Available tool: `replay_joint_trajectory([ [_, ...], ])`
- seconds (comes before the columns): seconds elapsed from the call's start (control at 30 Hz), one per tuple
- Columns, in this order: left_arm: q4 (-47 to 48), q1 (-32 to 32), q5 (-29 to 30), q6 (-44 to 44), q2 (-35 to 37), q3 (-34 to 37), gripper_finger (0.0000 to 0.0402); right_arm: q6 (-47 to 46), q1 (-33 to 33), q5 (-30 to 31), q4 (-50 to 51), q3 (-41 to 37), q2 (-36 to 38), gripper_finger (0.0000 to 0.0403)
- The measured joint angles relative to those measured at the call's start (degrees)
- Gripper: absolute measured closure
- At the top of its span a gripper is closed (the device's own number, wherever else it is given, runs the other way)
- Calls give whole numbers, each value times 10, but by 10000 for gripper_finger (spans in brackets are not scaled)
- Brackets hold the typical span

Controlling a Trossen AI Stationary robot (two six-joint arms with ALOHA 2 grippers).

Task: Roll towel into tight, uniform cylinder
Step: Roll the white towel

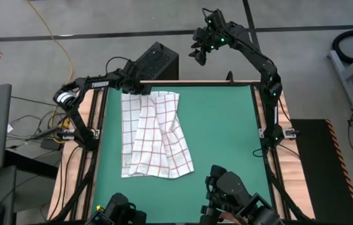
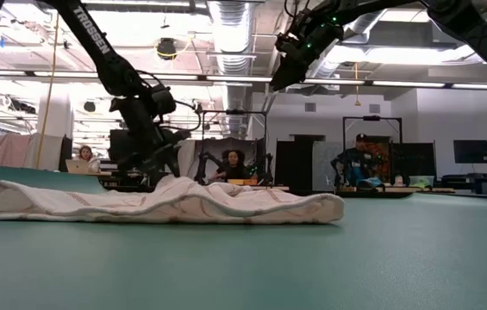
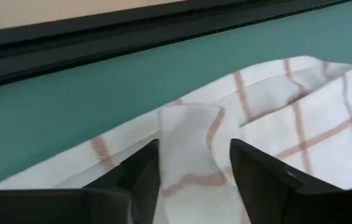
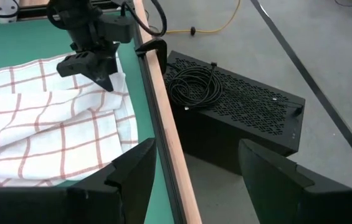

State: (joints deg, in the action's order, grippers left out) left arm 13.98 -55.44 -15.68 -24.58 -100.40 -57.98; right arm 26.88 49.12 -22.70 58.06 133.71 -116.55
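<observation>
The white towel with thin red grid lines lies crumpled and partly folded over itself on the left half of the green mat. It also shows in the low view. My left gripper is open and points down at the towel's far edge. In the left wrist view its fingers stand on either side of a small raised fold. My right gripper is open and empty, raised high beyond the table's far edge. My left gripper's open fingers come from above at the towel's far edge, near its far left corner. I cannot tell whether the fingertips touch the cloth. The towel lies flat on the mat, slack.
A black perforated box with a coiled cable on it sits on the floor beyond the wooden far rail. The mat's right half is bare. People sit in the room behind the table.
</observation>
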Motion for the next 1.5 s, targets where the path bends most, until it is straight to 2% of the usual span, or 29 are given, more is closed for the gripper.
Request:
replay_joint_trajectory([
  [0.17, -4, 0, 4, -2, 1, 0, 280, 0, 0, 0, 1, 0, 0, 155],
  [0.4, 15, 0, 26, 20, 1, 0, 391, 0, 0, 0, 2, 0, 0, 155],
  [0.57, 18, 2, -8, -12, 16, 0, 400, 0, 0, 0, 2, 0, 0, 155],
  [0.67, 41, 8, -6, -45, 51, 0, 401, 0, 0, 0, 2, 0, 0, 155],
  [0.73, 73, 12, 20, -58, 81, 0, 401, 0, 0, 0, 2, 0, 0, 155],
  [0.87, 151, 18, 119, -59, 142, 0, 401, -6, -1, 0, 2, 0, 0, 155],
  [1.0, 213, 17, 179, -40, 175, 0, 401, -30, -9, -14, -2, 1, -17, 155],
  [1.23, 257, 19, 221, -6, 175, 0, 401, -16, -46, -28, -15, -1, -115, 155],
  [1.37, 260, 19, 223, -1, 175, 0, 401, 18, -67, -31, -58, 0, -163, 155],
  [1.5, 269, 19, 224, -1, 175, 0, 401, 50, -82, -31, -60, 0, -208, 155],
])
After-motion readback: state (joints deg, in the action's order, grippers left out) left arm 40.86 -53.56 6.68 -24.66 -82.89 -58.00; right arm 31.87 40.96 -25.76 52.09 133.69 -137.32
